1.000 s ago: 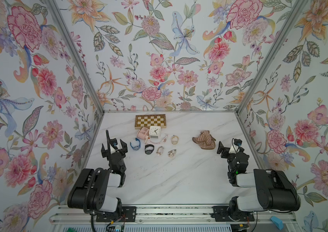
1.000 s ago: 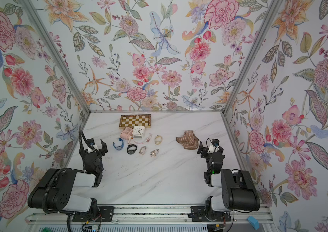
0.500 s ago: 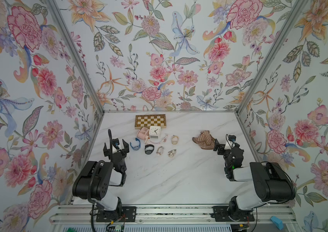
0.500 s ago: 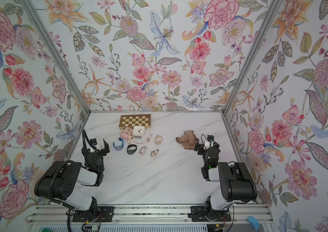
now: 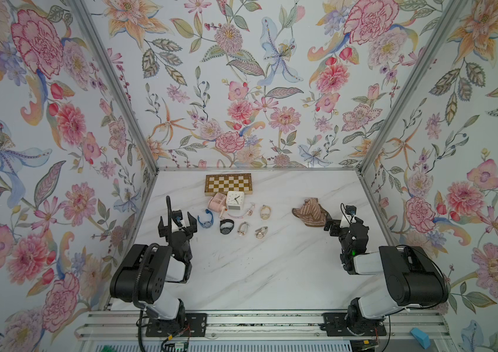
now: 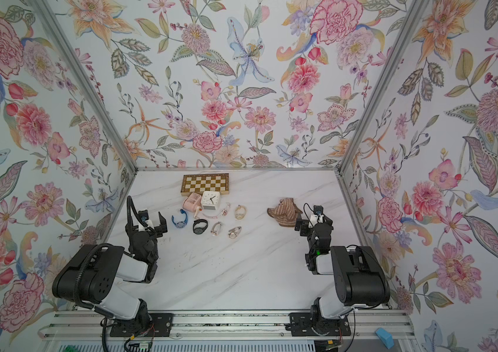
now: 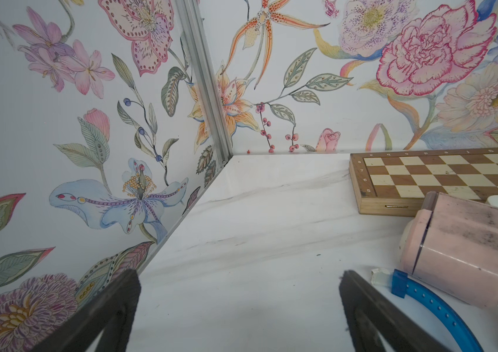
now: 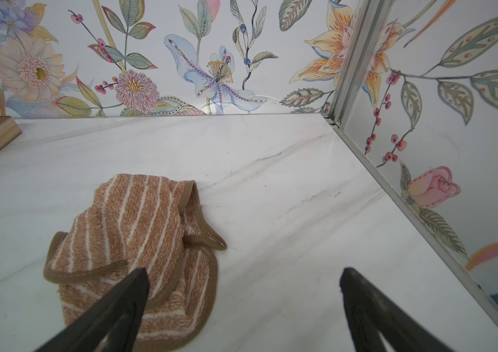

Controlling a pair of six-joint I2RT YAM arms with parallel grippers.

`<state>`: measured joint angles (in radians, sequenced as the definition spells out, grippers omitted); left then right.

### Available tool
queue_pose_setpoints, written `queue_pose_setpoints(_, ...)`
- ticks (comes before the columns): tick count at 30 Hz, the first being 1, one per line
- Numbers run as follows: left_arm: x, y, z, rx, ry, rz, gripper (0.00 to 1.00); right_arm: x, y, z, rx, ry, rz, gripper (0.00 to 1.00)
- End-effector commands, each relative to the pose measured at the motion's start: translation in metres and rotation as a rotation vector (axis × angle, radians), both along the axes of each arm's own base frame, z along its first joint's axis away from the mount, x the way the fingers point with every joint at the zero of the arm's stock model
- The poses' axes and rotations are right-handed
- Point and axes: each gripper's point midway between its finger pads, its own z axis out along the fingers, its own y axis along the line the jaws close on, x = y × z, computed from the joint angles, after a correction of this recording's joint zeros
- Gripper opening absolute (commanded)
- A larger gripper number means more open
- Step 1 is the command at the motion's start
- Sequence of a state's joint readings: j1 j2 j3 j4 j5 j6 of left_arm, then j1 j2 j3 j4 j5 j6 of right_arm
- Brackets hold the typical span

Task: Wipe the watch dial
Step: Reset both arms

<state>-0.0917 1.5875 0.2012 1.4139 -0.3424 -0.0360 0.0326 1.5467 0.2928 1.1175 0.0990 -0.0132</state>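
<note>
We saw the L pincer [image 5: 177, 222] spread wide & empty, low over the bench [image 5: 272, 268], just beside the blue watch [image 5: 205, 220]. The R pincer [image 8: 243, 274] was also spread & empty. 1 finger [image 8: 138, 283] sat over the edge of the crumpled striped cloth [image 8: 131, 231]; we couldn't tell if it touched. The black watch [image 5: 226, 226] & 4 smaller watches [image 5: 261, 232] lay clustered mid-bench, in front of the white clock [image 5: 235, 200], pink box [image 5: 217, 201] & chessboard [image 5: 228, 183].

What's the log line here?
left end effector: open, empty | right end effector: open, beside brown striped towel | wipe: not started
</note>
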Motion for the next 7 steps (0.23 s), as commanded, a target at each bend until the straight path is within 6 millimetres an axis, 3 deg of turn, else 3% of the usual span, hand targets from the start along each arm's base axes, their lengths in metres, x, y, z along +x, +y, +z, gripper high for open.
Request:
queue_pose_setpoints(1,0.0024,-0.0045,0.0053,0.010,-0.014,-0.024,1.00,-0.0005,-0.0008,-0.0017,-0.015,0.007,-0.009,0.99)
queue_pose_setpoints(7,0.0020,-0.0045,0.0048,0.007,-0.014,-0.031,1.00,-0.0004,-0.0008,-0.0019,-0.014,0.008,-0.007,0.99)
